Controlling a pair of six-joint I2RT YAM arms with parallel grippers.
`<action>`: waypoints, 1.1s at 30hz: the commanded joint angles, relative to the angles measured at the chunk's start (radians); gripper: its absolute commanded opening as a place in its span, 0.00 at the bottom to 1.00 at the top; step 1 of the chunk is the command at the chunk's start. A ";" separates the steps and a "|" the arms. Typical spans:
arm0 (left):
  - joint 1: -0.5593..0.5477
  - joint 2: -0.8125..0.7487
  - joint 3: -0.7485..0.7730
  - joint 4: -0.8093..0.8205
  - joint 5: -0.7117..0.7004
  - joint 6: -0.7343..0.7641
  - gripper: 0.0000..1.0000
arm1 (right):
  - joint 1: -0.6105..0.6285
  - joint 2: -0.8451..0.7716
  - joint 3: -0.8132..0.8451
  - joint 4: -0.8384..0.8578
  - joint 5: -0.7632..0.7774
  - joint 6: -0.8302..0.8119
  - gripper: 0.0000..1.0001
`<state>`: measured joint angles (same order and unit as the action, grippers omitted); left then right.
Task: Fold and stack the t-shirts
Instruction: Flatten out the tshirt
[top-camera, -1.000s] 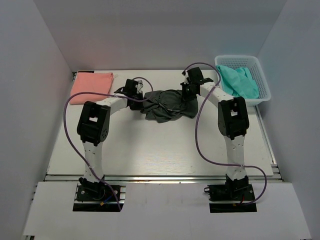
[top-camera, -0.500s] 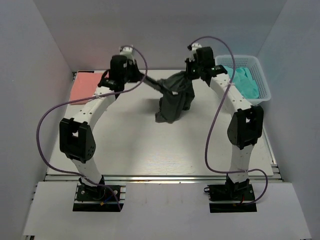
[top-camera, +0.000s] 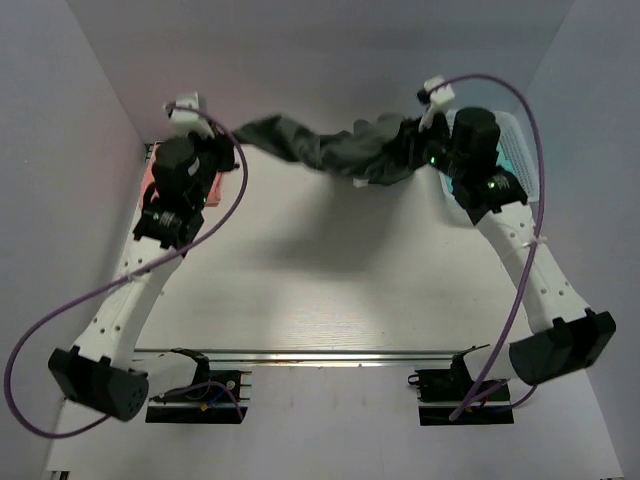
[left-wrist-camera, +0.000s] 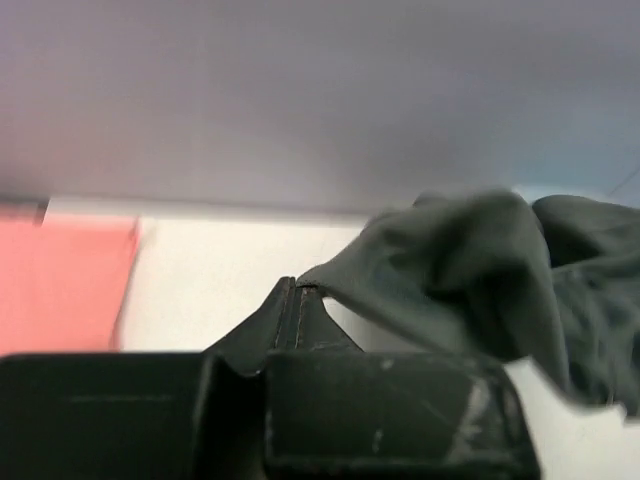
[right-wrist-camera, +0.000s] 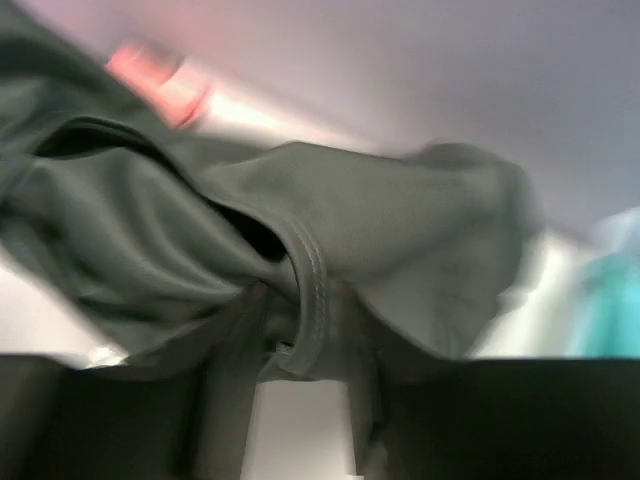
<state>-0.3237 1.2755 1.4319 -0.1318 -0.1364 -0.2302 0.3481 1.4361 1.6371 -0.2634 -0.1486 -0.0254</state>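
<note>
Left pincer pinches charcoal t-shirt edge, right pincer lets go of it (aloft).

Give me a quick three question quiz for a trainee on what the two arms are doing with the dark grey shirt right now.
1. True or false: the grey t-shirt lies flat on the table.
2. Which tool grips it? A: left tool only. B: right tool only. C: both.
3. What colour is the far-left t-shirt on the table?

Key:
1. False. It hangs in the air, held by the left arm.
2. A.
3. Salmon pink.
</note>
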 joint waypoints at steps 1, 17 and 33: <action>0.005 -0.121 -0.252 -0.089 -0.121 -0.072 0.00 | 0.012 -0.046 -0.264 -0.076 -0.329 0.054 0.45; 0.014 -0.131 -0.553 -0.383 -0.344 -0.296 0.19 | 0.020 0.032 -0.396 -0.189 0.057 0.214 0.86; 0.014 0.039 -0.448 -0.555 -0.241 -0.339 1.00 | -0.026 0.248 -0.444 -0.261 0.360 0.409 0.90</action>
<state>-0.3119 1.2713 0.9894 -0.6792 -0.4393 -0.5854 0.3450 1.7126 1.2186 -0.5034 0.1444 0.3168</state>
